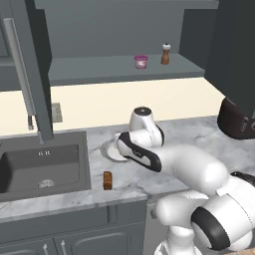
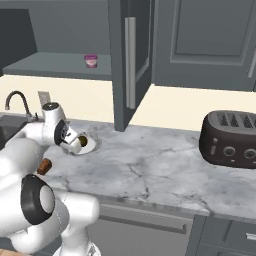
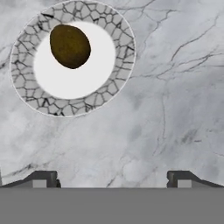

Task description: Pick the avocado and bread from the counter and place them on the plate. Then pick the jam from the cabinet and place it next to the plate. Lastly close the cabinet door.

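The dark olive avocado lies on the white plate with the patterned grey rim, just above its centre in the hand view. My gripper hangs open above the bare marble counter just beside the plate, with nothing between its fingers. The reddish-brown bread stands on the counter's front strip by the sink, apart from the plate. The pink jam sits on the shelf of the open cabinet. From the right base, the avocado shows next to my hand, on the plate.
A brown pepper mill stands right of the jam. The cabinet's open door juts out over the counter. A dark toaster sits at the far right. A faucet rises behind the sink.
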Robot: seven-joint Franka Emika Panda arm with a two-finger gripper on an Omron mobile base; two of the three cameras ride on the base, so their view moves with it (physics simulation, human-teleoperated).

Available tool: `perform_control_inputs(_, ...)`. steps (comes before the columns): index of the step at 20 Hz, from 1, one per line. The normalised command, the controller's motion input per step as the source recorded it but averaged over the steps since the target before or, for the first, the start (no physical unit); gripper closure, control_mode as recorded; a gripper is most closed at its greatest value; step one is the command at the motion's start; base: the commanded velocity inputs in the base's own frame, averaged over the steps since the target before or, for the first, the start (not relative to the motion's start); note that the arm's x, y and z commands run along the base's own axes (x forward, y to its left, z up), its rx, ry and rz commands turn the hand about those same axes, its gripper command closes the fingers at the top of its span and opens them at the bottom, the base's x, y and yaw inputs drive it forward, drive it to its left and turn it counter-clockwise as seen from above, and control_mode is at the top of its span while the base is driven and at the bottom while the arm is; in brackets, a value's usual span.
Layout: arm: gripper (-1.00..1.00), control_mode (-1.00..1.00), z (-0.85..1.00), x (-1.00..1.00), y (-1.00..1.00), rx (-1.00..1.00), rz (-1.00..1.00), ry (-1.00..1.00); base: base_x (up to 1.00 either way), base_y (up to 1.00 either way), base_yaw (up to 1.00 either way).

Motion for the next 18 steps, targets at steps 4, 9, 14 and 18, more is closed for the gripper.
perform_control_inputs(4,-1.0,-1.0,0.01,-0.05,0.29,0.0,-0.01,0.0,0.0,0.0,0.0)
perform_control_inputs(9,-1.0,-1.0,0.03,-0.11,0.21,0.0,0.0,0.01,0.0,0.0,0.0)
perform_control_inputs(14,-1.0,-1.0,0.08,-0.37,0.14,0.0,0.04,0.03,0.0,0.0,0.0)
perform_control_inputs(18,-1.0,-1.0,0.06,-0.38,0.19,0.0,0.06,0.04,0.0,0.0,0.0)
